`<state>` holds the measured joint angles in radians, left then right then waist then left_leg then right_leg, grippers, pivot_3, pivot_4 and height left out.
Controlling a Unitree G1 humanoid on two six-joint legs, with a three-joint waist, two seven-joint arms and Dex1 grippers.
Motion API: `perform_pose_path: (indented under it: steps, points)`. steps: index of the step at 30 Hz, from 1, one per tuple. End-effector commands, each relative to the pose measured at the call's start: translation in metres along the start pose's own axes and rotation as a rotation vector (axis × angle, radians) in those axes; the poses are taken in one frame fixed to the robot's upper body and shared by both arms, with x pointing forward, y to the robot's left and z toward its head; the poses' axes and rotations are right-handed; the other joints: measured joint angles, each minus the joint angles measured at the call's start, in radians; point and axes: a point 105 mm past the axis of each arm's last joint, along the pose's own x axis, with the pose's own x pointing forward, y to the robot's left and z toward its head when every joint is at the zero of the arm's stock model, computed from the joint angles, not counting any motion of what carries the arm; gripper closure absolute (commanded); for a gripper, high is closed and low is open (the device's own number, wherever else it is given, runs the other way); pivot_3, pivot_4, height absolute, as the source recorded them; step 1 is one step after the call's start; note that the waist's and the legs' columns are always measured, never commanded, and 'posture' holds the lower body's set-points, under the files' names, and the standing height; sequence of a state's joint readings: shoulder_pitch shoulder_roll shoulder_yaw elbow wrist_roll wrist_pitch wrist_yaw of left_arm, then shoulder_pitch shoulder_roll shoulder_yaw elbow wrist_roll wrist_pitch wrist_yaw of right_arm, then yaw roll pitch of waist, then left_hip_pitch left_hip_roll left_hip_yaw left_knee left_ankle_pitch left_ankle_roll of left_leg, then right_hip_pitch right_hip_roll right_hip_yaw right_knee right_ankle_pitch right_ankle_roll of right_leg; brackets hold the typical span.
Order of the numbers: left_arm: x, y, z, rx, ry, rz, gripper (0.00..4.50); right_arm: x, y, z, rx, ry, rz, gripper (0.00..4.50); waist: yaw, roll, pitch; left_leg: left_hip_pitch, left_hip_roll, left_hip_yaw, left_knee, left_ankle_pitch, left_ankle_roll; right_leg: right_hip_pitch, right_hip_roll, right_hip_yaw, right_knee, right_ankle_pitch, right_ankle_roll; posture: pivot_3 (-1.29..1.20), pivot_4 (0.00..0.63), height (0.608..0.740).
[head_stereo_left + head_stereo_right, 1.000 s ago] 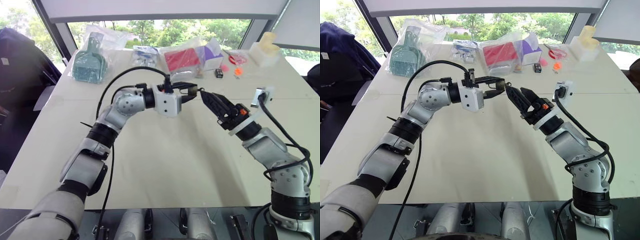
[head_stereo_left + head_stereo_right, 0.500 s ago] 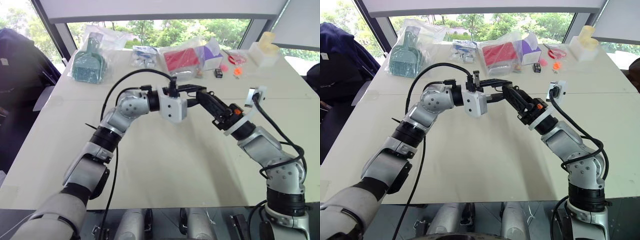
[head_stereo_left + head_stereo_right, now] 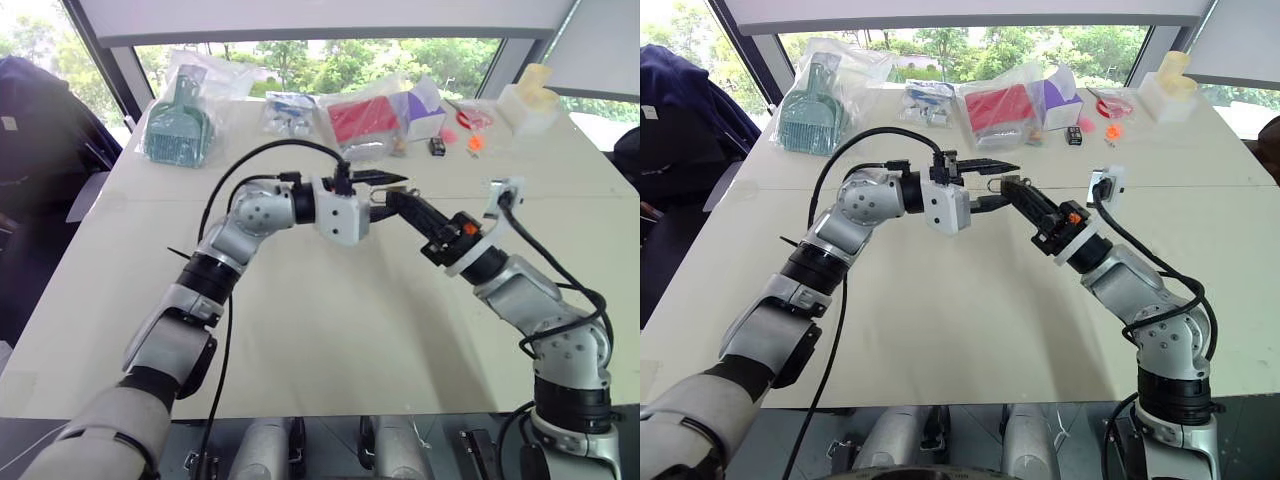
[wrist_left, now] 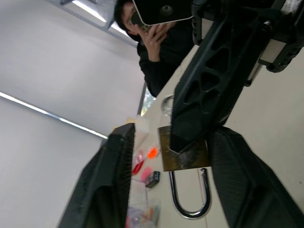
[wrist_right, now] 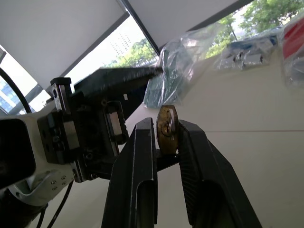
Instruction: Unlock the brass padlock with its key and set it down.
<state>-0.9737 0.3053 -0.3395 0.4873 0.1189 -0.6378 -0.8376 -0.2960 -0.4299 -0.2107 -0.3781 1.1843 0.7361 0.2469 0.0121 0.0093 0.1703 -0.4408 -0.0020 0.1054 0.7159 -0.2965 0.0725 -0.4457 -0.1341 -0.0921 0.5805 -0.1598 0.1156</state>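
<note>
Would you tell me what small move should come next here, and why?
Probably the right gripper should draw the padlock clear of the open left gripper and lower it to the table: the right one grips it, and its shackle looks open.

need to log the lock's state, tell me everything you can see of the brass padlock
The small brass padlock is a dull yellow-gold metal block with a thin silvery shackle. The shackle stands open, one leg free of the body. The keyhole face shows in the right wrist view, with the key in it. It is held above the pale table, pinched between the right gripper's black jaws; the left gripper's jaws flank it, open.
</note>
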Motion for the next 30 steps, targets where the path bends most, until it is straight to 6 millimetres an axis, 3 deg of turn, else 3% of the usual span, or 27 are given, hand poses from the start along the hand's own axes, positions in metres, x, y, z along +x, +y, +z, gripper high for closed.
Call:
perform_pose_path:
  steps: [1,2,8,12,30]
  points:
    - [-0.005,-0.002,-0.003,-0.062,0.032,-0.079,0.83,0.0,0.001,0.005,-0.051,0.0,-0.008,4.34,0.0,0.0,0.0,0.0,0.0,0.0,0.0,0.0,0.0,0.0,0.0,0.0,0.0,0.0,0.0,0.0,0.15,0.735]
    - [-0.01,-0.004,-0.008,-0.088,0.057,-0.111,0.6,0.0,-0.001,0.006,-0.054,-0.001,-0.016,4.34,-0.001,0.0,0.0,0.0,0.0,0.0,0.0,0.0,0.0,0.0,0.0,0.0,0.0,0.0,0.0,0.0,0.15,0.735]
    - [-0.021,0.016,-0.011,-0.349,0.061,-0.078,0.6,0.0,-0.005,0.007,-0.06,-0.009,-0.032,4.34,0.0,0.0,0.0,0.0,0.0,0.0,0.0,0.0,0.0,0.0,0.0,0.0,0.0,0.0,0.0,0.0,0.15,0.735]
    - [-0.024,0.014,-0.007,-0.431,0.045,-0.097,0.6,0.001,-0.005,0.007,-0.059,-0.014,-0.031,4.34,0.0,0.0,0.0,0.0,0.0,0.0,0.0,0.0,0.0,0.0,0.0,0.0,0.0,0.0,0.0,0.0,0.15,0.735]
    - [-0.019,0.019,-0.038,-0.402,0.137,-0.013,0.6,0.003,0.012,0.009,-0.039,-0.024,0.042,4.34,0.0,0.0,0.0,0.0,0.0,-0.001,0.0,0.0,-0.001,0.0,0.0,0.0,0.0,0.0,0.0,0.0,0.15,0.735]
